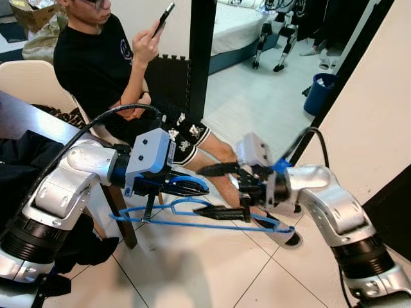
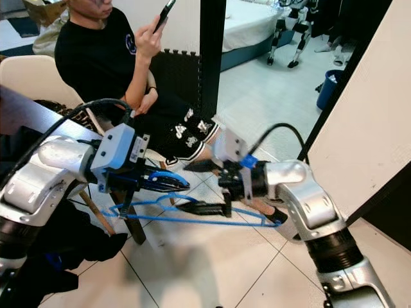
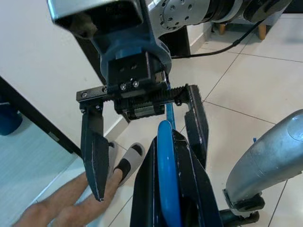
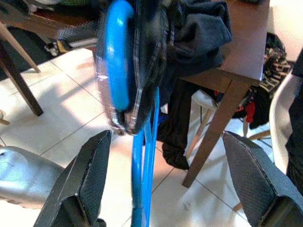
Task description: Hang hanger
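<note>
Left gripper (image 1: 186, 186), fingers closed on the hook of the blue hanger (image 1: 192, 215), carries it low over the tiled floor (image 1: 192, 269), its frame stretching right. Right gripper (image 1: 221, 191) faces it, fingers spread wide around the frame, probably poised to take over. A seated person (image 1: 103, 58) is beyond. Left wrist view: hook (image 3: 165, 175) clamped; opposing fingers (image 3: 94, 156) apart. Right wrist view: spread fingers (image 4: 85, 179) flank the frame (image 4: 147, 156); a wooden table (image 4: 246, 33) stands behind.

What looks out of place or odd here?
Dark clothes lie heaped on the brown table and spill down toward the floor. The blue hanger is bare, held low by the left gripper.
</note>
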### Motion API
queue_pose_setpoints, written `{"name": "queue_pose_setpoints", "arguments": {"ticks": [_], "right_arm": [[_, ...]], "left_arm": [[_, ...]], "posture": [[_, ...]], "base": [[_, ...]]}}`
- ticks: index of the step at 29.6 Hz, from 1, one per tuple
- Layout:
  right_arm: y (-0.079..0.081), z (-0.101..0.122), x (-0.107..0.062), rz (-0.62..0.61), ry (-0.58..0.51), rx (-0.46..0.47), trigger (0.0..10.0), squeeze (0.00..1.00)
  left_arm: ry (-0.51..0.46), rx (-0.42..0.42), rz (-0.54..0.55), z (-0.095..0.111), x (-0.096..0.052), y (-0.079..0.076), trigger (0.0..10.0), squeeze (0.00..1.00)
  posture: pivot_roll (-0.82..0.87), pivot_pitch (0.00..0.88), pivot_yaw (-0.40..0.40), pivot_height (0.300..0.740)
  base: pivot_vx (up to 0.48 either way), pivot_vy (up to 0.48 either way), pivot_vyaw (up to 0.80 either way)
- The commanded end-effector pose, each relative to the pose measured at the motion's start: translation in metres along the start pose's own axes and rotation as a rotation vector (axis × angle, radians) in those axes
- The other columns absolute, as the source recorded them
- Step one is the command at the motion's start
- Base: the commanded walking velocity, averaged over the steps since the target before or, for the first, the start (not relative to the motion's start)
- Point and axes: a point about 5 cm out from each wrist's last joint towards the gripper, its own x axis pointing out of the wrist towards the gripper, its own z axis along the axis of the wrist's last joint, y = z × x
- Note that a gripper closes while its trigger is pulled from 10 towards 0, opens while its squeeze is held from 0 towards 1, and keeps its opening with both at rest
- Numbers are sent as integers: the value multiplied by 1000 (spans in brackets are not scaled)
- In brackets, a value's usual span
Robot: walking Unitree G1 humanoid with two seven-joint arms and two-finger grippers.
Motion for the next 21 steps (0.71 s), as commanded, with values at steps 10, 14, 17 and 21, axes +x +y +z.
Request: {"name": "queue_pose_setpoints", "arguments": {"ticks": [10, 14, 17, 21], "right_arm": [[-7, -18, 13, -76, 199, -12, 10000, 0], [-7, -27, 5, -55, 308, -21, 10000, 0], [-7, -27, 1, -43, 345, -25, 10000, 0], [-8, -25, -5, -43, 391, -28, 10000, 0]], "left_arm": [[-18, 8, 1, -1, 6, -2, 10000, 0], [-13, 5, -5, -1, 6, -1, 10000, 0], [-6, 0, -14, -3, 6, -3, 10000, 0], [-1, -17, -25, -7, 8, -9, 10000, 0]], "posture": [[144, 126, -46, 740], [139, 139, -47, 740], [136, 148, -41, 740], [131, 159, -35, 740]], "base": [[0, 0, 0], [0, 0, 0], [0, 0, 0], [0, 0, 0]]}}
